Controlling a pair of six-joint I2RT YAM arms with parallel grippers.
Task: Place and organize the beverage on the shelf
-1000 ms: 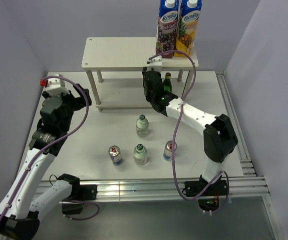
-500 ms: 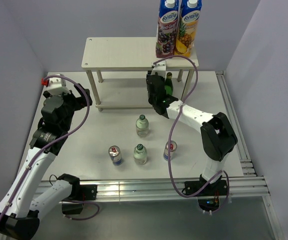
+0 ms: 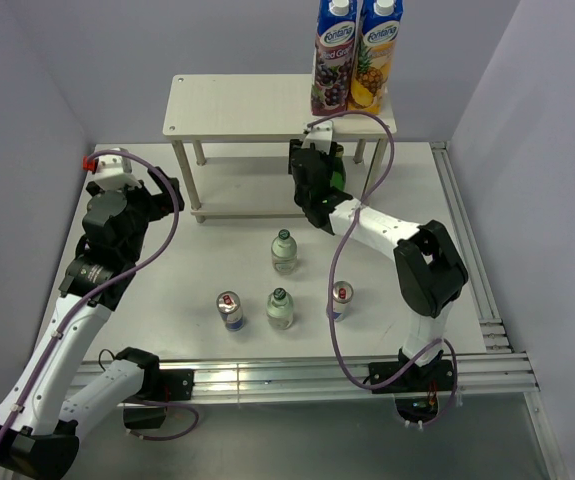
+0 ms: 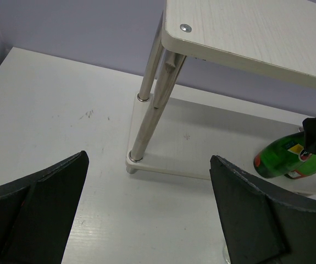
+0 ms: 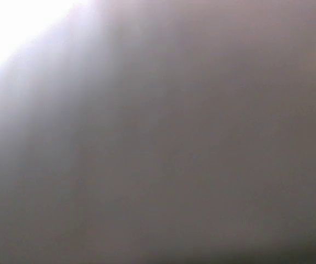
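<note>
Beverage: one green bottle [image 3: 335, 165] is at the lower board of the shelf [image 3: 237, 105], 3 o'clock end, the right claw [image 3: 319, 165] (grip I cannot tell) beside it, while four drinks [image 3: 280, 308] stand on the table [image 3: 167, 290] toward 6 o'clock, left claw [image 4: 149, 209] spread, empty.

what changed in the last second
The right arm's elbow swung left toward the shelf; the right gripper stays at its lower board by the green bottle, and whether it let go is unclear. Left gripper open as before; clear bottles, cans and cartons unmoved.
</note>
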